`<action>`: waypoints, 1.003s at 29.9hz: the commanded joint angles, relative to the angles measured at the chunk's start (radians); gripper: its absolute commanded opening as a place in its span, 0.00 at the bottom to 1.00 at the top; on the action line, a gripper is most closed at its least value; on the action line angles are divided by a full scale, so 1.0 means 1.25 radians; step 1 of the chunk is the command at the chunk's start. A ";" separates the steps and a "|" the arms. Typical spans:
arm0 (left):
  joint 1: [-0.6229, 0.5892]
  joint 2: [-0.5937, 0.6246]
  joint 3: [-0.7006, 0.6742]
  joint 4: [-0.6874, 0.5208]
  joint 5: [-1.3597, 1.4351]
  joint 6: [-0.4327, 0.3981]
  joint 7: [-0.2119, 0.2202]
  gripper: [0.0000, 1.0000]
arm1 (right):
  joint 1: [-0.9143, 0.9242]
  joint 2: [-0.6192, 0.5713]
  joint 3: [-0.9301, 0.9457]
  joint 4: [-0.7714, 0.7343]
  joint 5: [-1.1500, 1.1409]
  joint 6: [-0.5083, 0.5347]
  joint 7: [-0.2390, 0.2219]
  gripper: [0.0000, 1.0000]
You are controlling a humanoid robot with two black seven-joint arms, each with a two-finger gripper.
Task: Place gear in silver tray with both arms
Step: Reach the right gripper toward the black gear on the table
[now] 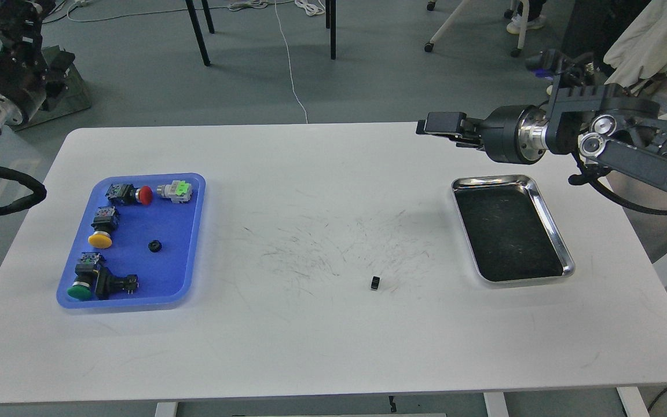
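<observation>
A small black gear (374, 283) lies alone on the white table, a little right of centre and towards the front. The silver tray (490, 180) sits at the right with a dark scratched bottom and nothing in it. My right gripper (439, 125) hovers over the table's far edge, up and left of the tray, pointing left; it is seen side-on, so its fingers cannot be told apart. My left gripper (18, 14) is a dark shape beyond the table's far left corner, far from the gear.
A blue plastic tray (191, 231) at the left holds several push-button switches and a small black round part (154, 246). The white table (310, 347) has scuff marks in its middle. Chair legs, cables and a person's feet are on the floor behind.
</observation>
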 commanded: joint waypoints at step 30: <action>-0.004 0.003 0.002 -0.005 -0.003 0.008 0.000 0.97 | 0.125 0.188 -0.320 0.069 -0.423 0.079 0.282 0.85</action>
